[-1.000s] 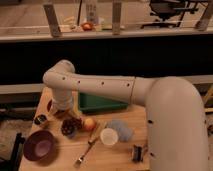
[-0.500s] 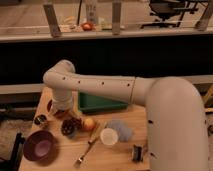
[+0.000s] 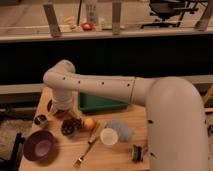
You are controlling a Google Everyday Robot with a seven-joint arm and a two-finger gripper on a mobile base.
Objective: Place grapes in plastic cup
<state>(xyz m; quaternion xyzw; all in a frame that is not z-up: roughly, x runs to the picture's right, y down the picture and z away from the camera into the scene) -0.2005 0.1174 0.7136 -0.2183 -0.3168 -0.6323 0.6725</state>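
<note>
The grapes (image 3: 69, 126), a small dark bunch, lie on the wooden table (image 3: 120, 157) left of an orange-red round fruit (image 3: 89, 123). The light-blue cloth lies to the right of the fruit, just behind a pale cream-white cup (image 3: 109, 136). My gripper (image 3: 62, 111) hangs from the white arm's wrist at the table's left rear, just above and to the left of the grapes. The wrist hides most of it.
A purple bowl (image 3: 39, 145) stands at the front left. A green tray (image 3: 100, 103) sits at the back behind the arm. A fork (image 3: 86, 150) lies in front of the fruit. A small dark can (image 3: 40, 119) and a small object (image 3: 136, 152) flank the table.
</note>
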